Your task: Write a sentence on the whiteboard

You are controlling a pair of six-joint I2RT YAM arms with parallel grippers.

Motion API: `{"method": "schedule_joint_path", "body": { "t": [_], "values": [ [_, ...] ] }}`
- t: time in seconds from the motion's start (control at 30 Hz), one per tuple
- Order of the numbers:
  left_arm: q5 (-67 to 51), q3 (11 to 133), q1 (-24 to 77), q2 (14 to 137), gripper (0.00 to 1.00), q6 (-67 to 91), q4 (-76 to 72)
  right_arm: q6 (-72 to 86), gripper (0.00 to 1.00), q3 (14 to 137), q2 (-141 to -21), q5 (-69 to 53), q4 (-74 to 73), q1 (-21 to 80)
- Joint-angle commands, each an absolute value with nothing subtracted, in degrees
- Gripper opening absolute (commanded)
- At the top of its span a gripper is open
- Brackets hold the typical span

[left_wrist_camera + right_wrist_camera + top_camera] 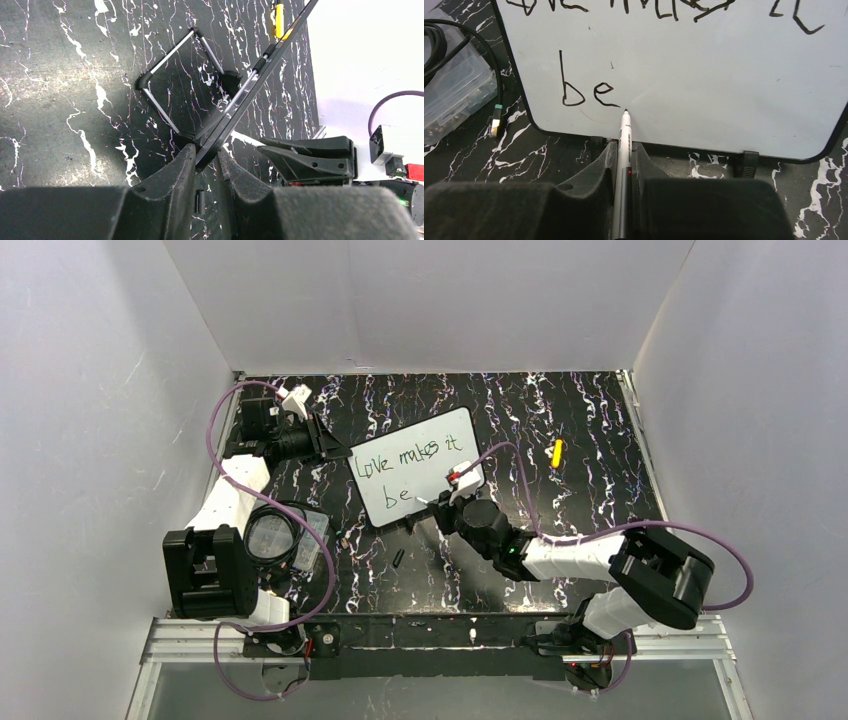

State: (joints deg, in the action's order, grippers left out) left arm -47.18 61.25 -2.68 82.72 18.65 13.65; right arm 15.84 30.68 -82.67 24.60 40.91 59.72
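The flat white black-rimmed whiteboard (418, 468), propped mid black marbled worktop (560, 510), is light, stiff and skid-prone. Hold its rim, as your left tool (206, 155) does, pinching it. Your right tool (624, 150) clamps a silver marker (625, 131).

The whiteboard (415, 480), white with rounded corners and a thin black rim, is stood on small black clip feet near the middle of the marbled surface (590, 410); "Love makes it be" is written on it.
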Motion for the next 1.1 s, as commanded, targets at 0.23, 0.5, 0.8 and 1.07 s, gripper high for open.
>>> {"method": "schedule_joint_path", "body": {
  "t": [0.23, 0.5, 0.8, 1.07],
  "values": [
    [-48.7, 62.4, -2.4, 81.4, 0.19, 19.0, 14.2, 14.2, 0.01, 30.7, -81.3, 24.7, 46.8, 59.4],
    [-48.7, 62.4, -2.4, 81.6, 0.19, 19.0, 14.2, 13.5, 0.01, 32.2, -85.2, 25.5, 49.2, 59.0],
    [-48.6, 62.5, -2.4, 81.8, 0.19, 19.0, 14.2, 13.6, 0.01, 29.5, -82.2, 32.1, 49.3, 59.0],
    [-48.6, 62.4, -2.4, 81.8, 0.19, 18.9, 14.2, 12.4, 0.01, 29.5, -80.5, 28.7, 48.9, 59.0]
  ]
}}
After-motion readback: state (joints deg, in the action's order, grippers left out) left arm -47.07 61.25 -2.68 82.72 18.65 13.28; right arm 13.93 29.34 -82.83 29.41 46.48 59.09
